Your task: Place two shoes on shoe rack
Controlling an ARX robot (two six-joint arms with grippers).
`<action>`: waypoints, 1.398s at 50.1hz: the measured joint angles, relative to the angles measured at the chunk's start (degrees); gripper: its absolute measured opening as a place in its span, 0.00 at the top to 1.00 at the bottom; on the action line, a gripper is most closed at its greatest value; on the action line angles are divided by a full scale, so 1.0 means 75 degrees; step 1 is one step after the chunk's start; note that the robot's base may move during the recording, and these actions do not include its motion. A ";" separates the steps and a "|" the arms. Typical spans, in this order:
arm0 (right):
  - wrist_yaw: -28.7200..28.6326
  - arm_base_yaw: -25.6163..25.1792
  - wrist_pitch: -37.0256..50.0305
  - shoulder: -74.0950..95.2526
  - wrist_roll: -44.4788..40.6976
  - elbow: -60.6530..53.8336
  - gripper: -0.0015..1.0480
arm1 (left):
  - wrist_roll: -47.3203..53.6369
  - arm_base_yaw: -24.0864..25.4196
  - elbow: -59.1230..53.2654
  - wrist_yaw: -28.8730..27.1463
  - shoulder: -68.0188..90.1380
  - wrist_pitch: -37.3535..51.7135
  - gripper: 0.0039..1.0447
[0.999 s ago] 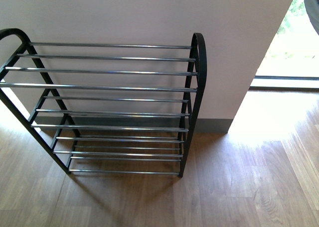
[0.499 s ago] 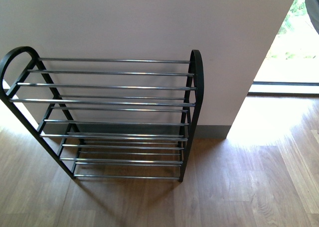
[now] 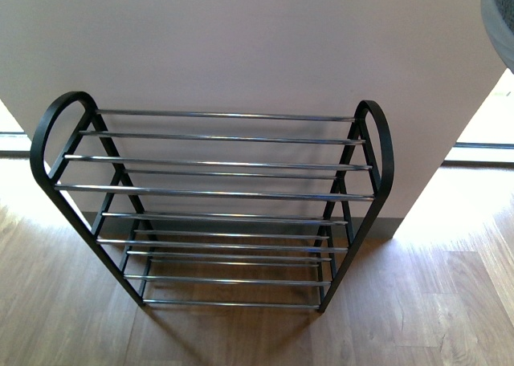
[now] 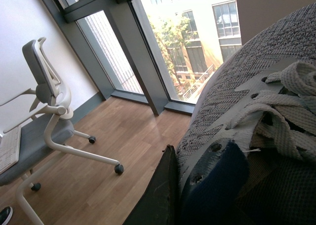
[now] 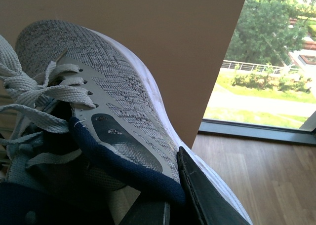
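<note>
backing rack (image 3: pixel 217 193): wall (image 3: pixel 241 45); chair (image 4: pixel 39 136) nearby; l shoe (image 4: pixel 237 77), r shoe (image 5: pixel 113 87) held

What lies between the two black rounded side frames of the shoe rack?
In the front view, only the black metal shoe rack's thin chrome rods; no shoe rests on them.

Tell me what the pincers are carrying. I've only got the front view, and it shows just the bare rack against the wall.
Observer: The left pincer is clamped on the navy collar of a grey sneaker.
Operator: Report the right one.
Observer: The right pincer grips the second grey sneaker, also at its collar.
Operator: Name anything else the left wrist view shows.
Observer: A white office chair stands on the wood floor beside tall windows.
</note>
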 joint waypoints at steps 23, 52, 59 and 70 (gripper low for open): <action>-0.1405 -0.0332 0.0455 -0.0015 0.0417 -0.0085 0.99 | 0.0000 0.0000 0.0000 0.0029 0.0009 0.0000 0.99; 0.2250 0.4199 -0.0702 0.5837 0.3908 0.3739 0.99 | 0.0000 0.0000 0.0000 0.0012 0.0009 0.0000 0.99; 0.2830 0.4707 -0.0775 0.7015 0.4401 0.4468 0.99 | 0.0000 0.0000 0.0000 0.0015 0.0009 0.0000 0.99; 0.3707 0.5217 -0.1192 0.8915 0.5939 0.5237 0.99 | 0.0000 0.0000 0.0000 0.0015 0.0009 0.0000 0.99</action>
